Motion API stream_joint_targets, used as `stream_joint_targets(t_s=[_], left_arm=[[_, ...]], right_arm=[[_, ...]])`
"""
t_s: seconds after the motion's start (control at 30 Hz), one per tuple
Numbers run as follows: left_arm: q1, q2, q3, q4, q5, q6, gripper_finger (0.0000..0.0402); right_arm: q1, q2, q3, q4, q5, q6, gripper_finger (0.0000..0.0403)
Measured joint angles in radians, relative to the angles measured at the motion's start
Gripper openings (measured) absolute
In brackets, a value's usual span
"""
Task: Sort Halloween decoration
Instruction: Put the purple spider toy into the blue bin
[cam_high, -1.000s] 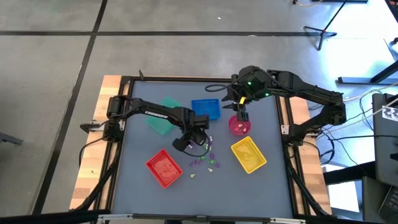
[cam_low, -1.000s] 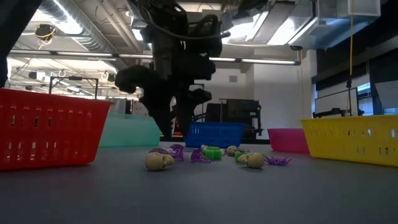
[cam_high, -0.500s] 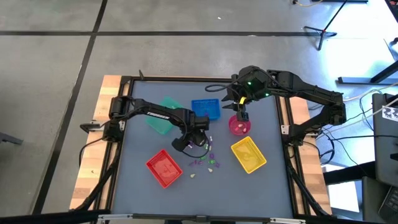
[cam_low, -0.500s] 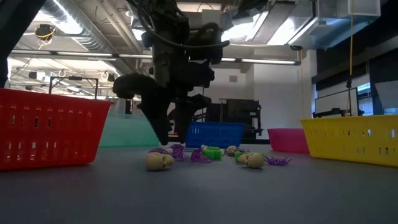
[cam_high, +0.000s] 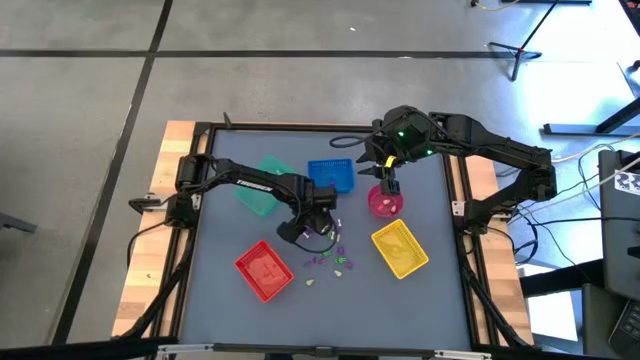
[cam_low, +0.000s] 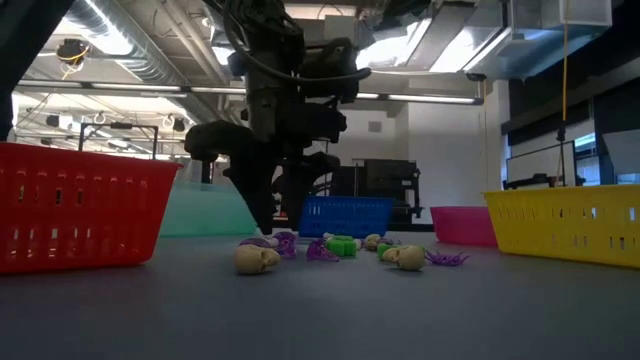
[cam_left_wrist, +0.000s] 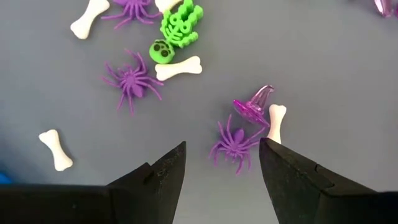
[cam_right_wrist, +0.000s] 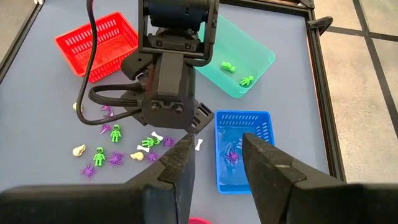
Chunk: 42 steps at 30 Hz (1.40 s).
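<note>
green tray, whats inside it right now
The green tray holds two small green figures on its floor. The left arm crosses over the tray's middle.

Grey table (cam_high: 230, 190). Trays in red (cam_high: 264, 270), yellow (cam_high: 400, 248), blue (cam_high: 331, 175), mint green (cam_high: 259, 188); pink bowl (cam_high: 385, 202). Purple spiders (cam_left_wrist: 233, 143), green skeleton (cam_left_wrist: 176, 31), cream bones (cam_left_wrist: 179, 68), scattered. Black arms.
</note>
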Motion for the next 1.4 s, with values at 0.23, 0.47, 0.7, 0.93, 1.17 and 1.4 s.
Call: stream_joint_targets(t_s=[0.23,0.47,0.7,0.93,1.17,1.4], left_arm=[[0.0,0.0,0.0,0.019,0.0,-0.004,0.0188],[0.0,0.0,0.0,0.014,0.0,-0.004,0.0188],[0.0,0.0,-0.041,0.018,0.001,-0.005,0.0187],[-0.002,-0.001,-0.052,0.059,0.002,-0.005,0.0187],[-0.002,-0.001,-0.052,0.06,0.002,-0.005,0.0176],[-0.002,-0.001,-0.052,0.06,0.003,-0.005,0.0133]], right_arm=[[0.0,0.0,0.0,0.0,0.0,0.0,0.0131],[0.0,0.0,0.0,0.0,0.0,0.0,0.0131],[0.0,0.0,0.0,0.0,0.0,0.0,0.0131],[0.0,0.0,0.0,0.0,0.0,0.0,0.0131],[0.0,0.0,0.0,0.0,0.0,0.0,0.0131],[0.0,0.0,0.0,0.0,0.0,0.0,0.0131]])
